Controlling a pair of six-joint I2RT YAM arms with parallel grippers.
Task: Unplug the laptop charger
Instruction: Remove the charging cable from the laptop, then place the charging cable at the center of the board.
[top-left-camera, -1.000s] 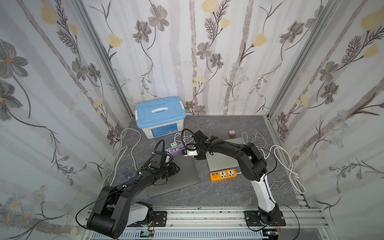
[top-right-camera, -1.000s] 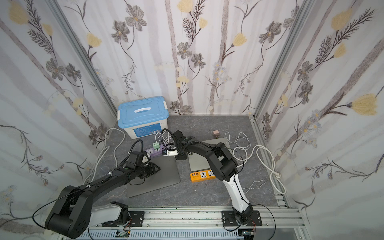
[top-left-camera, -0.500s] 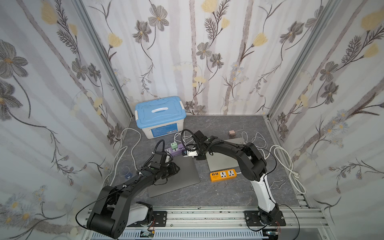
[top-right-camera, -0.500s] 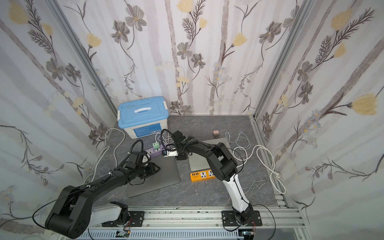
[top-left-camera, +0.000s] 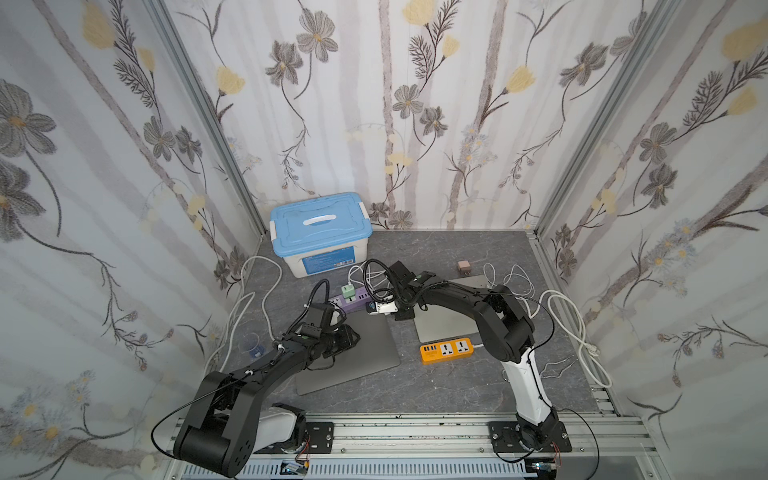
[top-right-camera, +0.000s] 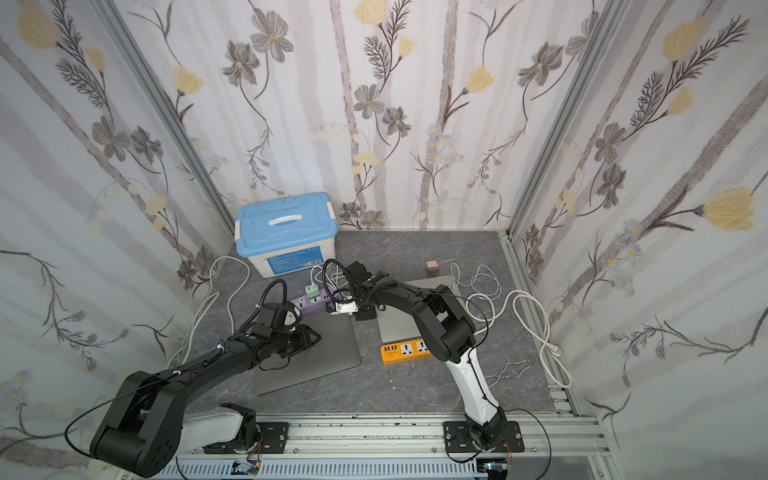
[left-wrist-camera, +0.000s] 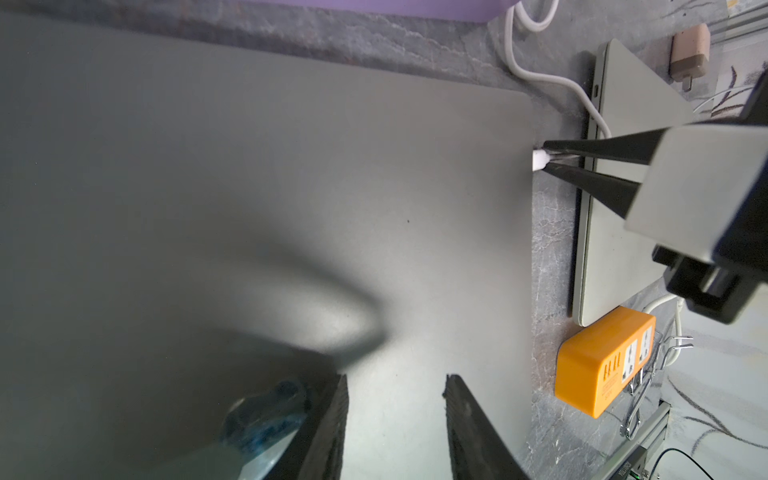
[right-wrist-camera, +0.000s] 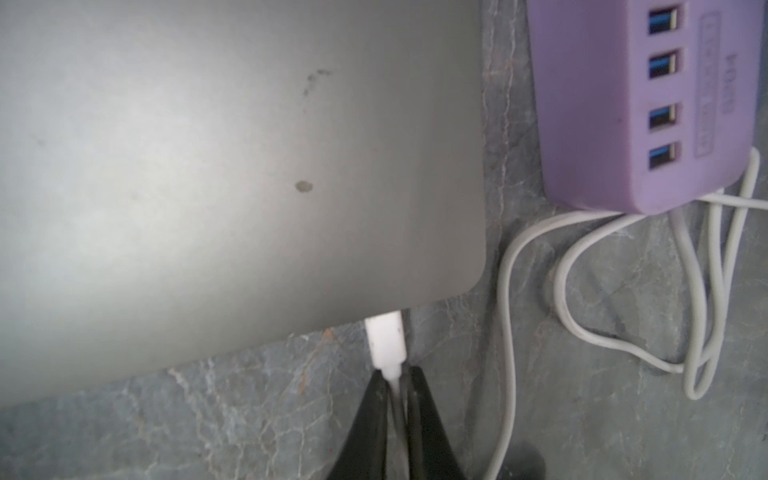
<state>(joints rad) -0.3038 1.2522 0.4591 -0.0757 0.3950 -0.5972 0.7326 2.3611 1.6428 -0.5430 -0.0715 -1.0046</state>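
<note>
The flat grey closed laptop (top-left-camera: 365, 353) lies on the grey marbled table (right-wrist-camera: 291, 415). The white charger plug (right-wrist-camera: 386, 340) is seated in the laptop's edge close to a rounded corner, near the purple power strip (right-wrist-camera: 623, 104) with its row of blue USB ports. The right gripper (right-wrist-camera: 397, 374) has its black fingers (right-wrist-camera: 374, 399) pinched on the plug's narrow tail, just clear of the laptop's edge. Loops of white cable (right-wrist-camera: 509, 291) lie on the table by the end of the purple strip. The left gripper (left-wrist-camera: 395, 382) hangs low over the laptop's lid, fingers spread with nothing between them; whether they touch the lid I cannot tell. In both top views a second grey laptop (top-left-camera: 449, 328) lies just beside the first, an orange power strip (top-left-camera: 446, 349) sits at its near edge, and a white box with a blue lid (top-left-camera: 320, 224) stands by the back wall
</note>
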